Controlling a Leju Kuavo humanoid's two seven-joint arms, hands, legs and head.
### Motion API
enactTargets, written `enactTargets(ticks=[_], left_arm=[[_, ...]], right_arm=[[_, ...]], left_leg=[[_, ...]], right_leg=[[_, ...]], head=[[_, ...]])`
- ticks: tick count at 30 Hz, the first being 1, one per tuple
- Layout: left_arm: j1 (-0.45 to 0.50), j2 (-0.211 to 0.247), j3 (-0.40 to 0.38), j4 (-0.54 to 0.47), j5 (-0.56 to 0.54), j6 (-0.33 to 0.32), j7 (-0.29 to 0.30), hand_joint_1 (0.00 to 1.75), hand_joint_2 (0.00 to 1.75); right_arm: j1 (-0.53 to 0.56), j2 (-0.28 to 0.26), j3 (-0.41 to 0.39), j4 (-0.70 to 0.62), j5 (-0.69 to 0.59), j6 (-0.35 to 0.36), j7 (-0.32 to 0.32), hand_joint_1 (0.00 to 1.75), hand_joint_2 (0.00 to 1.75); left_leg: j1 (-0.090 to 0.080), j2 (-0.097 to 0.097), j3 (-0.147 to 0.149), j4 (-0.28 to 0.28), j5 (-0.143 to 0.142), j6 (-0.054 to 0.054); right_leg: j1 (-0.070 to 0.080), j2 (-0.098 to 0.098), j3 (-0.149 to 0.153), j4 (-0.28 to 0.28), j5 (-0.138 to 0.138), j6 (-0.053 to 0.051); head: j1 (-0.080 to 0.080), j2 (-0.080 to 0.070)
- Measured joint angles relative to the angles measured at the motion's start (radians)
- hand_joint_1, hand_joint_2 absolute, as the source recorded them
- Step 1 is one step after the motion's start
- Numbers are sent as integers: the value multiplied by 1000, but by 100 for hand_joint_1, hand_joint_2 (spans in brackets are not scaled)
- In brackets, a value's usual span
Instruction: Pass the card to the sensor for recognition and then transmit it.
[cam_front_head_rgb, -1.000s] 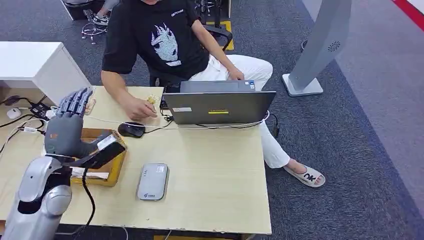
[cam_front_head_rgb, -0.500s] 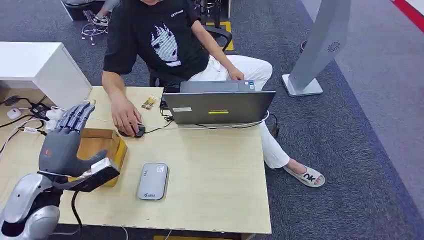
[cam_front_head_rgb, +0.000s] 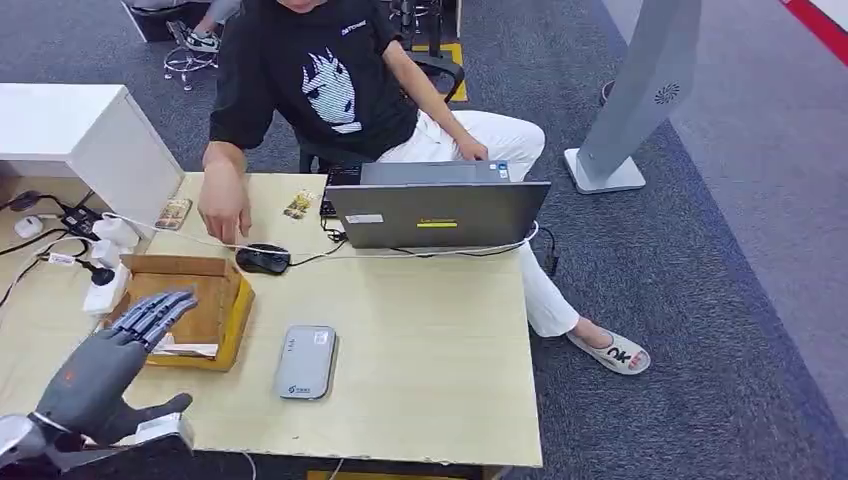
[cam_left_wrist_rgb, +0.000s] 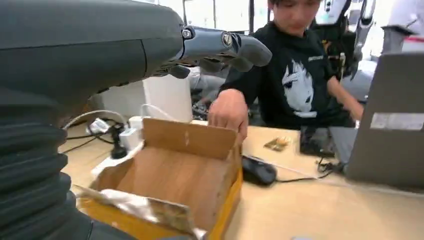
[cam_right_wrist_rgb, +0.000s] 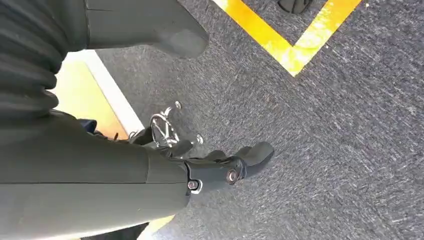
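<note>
A small patterned card (cam_front_head_rgb: 173, 212) lies flat at the table's far left corner. A second small patterned piece (cam_front_head_rgb: 298, 205) lies beside the laptop; the left wrist view shows it as well (cam_left_wrist_rgb: 277, 144). The grey sensor pad (cam_front_head_rgb: 305, 362) rests near the table's front edge. My left hand (cam_front_head_rgb: 110, 370) hovers low at the near left corner, fingers spread, holding nothing, its fingers (cam_left_wrist_rgb: 225, 47) above the cardboard box (cam_left_wrist_rgb: 185, 170). My right hand (cam_right_wrist_rgb: 220, 167) hangs over the carpet with nothing in it.
A person sits behind the table (cam_front_head_rgb: 420, 340), one hand (cam_front_head_rgb: 225, 210) behind and left of the black mouse (cam_front_head_rgb: 262, 259). A grey laptop (cam_front_head_rgb: 437, 213) stands at the table's far right. The open cardboard box (cam_front_head_rgb: 190, 300) sits left of the sensor, white plugs (cam_front_head_rgb: 105, 290) beside it. A grey stand (cam_front_head_rgb: 640, 90) rises at right.
My left hand has drawn back from the far left corner, over the box, down to the near table edge. The person's hand went to the mouse, then lifted off it leftward.
</note>
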Motion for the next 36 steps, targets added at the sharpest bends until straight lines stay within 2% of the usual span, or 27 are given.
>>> enactTargets(ticks=[3,6,11,14,17,26,32,36], left_arm=[[48,44,40,-26,21,-19,9,0,175],[91,90,75,-42,21,-35,44,0,175],[128,146,114,-50,-46,-48,99,0,175],[139,163,118,-49,-101,-43,135,0,175],[136,163,118,-36,-160,-34,158,0,175],[114,159,117,11,-188,-30,165,0,175],[56,117,94,101,-189,-22,157,0,175],[5,60,60,196,-213,6,158,0,175]], right_arm=[[-1,0,-3,2,6,0,0,0,175],[0,0,-5,3,7,0,0,0,175],[0,2,-11,5,15,-3,0,0,175],[0,5,-11,5,20,-4,4,0,175],[-1,6,-11,6,27,-4,11,0,175],[0,7,-11,6,31,-3,12,0,175],[-1,7,-11,6,49,7,12,0,175],[-2,7,-11,6,60,10,12,0,175]], left_leg=[[0,-1,0,0,0,0],[0,-1,0,0,0,0],[0,-1,0,0,0,0],[0,-2,0,0,0,0],[0,-2,0,0,0,0],[0,-2,0,0,0,0],[0,-2,0,0,0,0],[0,-2,0,0,1,0]], right_leg=[[0,-1,1,0,0,0],[0,-1,1,0,0,0],[0,-1,1,0,0,0],[0,-1,1,0,0,0],[0,-1,1,0,0,0],[0,-1,1,0,0,0],[0,-1,1,0,0,0],[0,-2,1,0,0,0]], head=[[0,0],[0,0],[0,0],[0,0],[0,0],[0,0],[0,0],[0,0]])
